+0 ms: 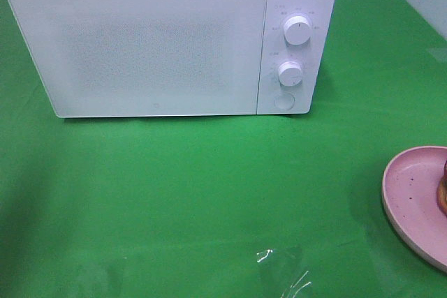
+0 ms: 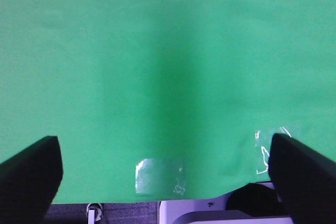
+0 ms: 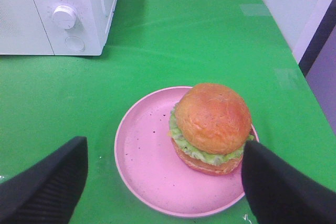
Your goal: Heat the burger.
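Right wrist: burger (image 3: 211,126) on pink plate (image 3: 147,161).

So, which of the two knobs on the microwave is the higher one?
The larger knob, near the top of the microwave's control panel. The other knob sits below it, just above the round button.

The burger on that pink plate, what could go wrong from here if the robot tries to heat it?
1. The burger sits off-centre on the pink plate, toward one rim, so lifting the plate might tip it or let it slide.
2. The microwave door looks closed; carrying food over first could cause a bump.
3. The right gripper, open, could squash the soft bun.
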Motion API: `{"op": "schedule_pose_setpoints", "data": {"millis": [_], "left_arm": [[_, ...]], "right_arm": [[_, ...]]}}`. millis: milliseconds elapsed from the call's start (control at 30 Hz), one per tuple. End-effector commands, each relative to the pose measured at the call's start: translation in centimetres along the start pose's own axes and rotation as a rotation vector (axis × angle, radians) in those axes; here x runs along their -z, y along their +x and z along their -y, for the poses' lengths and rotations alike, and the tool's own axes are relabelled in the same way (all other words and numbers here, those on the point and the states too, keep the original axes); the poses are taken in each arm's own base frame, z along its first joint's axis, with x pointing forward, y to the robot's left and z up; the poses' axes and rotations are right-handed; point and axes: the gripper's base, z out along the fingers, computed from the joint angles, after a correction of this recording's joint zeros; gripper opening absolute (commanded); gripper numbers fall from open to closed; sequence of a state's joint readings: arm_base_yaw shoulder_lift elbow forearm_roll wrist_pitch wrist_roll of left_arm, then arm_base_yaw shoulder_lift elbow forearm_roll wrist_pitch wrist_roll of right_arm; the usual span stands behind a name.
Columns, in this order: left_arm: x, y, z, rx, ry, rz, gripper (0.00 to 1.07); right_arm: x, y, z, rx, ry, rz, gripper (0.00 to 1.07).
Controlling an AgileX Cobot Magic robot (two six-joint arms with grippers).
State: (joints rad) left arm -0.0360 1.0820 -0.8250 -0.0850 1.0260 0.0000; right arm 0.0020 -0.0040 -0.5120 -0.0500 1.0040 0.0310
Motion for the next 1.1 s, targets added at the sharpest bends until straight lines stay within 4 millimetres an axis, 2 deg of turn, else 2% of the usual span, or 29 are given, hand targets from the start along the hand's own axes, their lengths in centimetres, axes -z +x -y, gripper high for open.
{"op": "schedule_pose_setpoints", "data": {"millis": [33,200,233,267,333,367,400,433,500,600,667,967,1100], "left_arm": [[1.1,2.5,-0.3,0.001,-0.016,0.079,1.01],[1.7,4.2,-0.3,-0.002,-0.015,0.134,1.01],[2.2,5.4,-0.3,-0.004,-0.013,0.169,1.01],[2.2,5.4,-0.3,-0.004,-0.013,0.169,1.01],[2.7,7.8,-0.3,-0.004,-0.008,0.236,1.01],[2.7,7.8,-0.3,-0.004,-0.008,0.236,1.01],[2.9,9.0,-0.4,0.000,-0.004,0.275,1.01],[2.9,9.0,-0.4,0.000,-0.004,0.275,1.01],[3.2,10.6,-0.4,0.026,0.001,0.331,1.01],[3.6,11.5,-0.5,0.033,0.002,0.360,1.01],[4.1,12.9,-0.6,0.024,-0.007,0.412,1.01],[5.7,15.5,-0.6,0.007,0.004,0.597,1.01],[6.0,16.0,-0.6,0.003,0.006,0.632,1.01]], "right_arm": [[0.2,0.3,0.0,-0.007,0.001,0.021,0.76],[0.2,0.3,0.0,-0.007,0.001,0.021,0.76],[0.2,0.3,0.0,-0.007,0.001,0.021,0.76],[0.2,0.3,0.0,-0.007,0.001,0.021,0.76],[0.2,0.3,0.0,-0.007,0.001,0.021,0.76],[0.2,0.3,0.0,-0.007,0.001,0.021,0.76],[0.2,0.3,0.0,-0.007,0.001,0.021,0.76],[0.2,0.3,0.0,-0.007,0.001,0.021,0.76],[0.2,0.3,0.0,-0.007,0.001,0.021,0.76],[0.2,0.3,0.0,-0.007,0.001,0.021,0.76],[0.2,0.3,0.0,-0.007,0.001,0.021,0.76],[0.2,0.3,0.0,-0.007,0.001,0.021,0.76],[0.2,0.3,0.0,-0.007,0.001,0.021,0.76]]}}
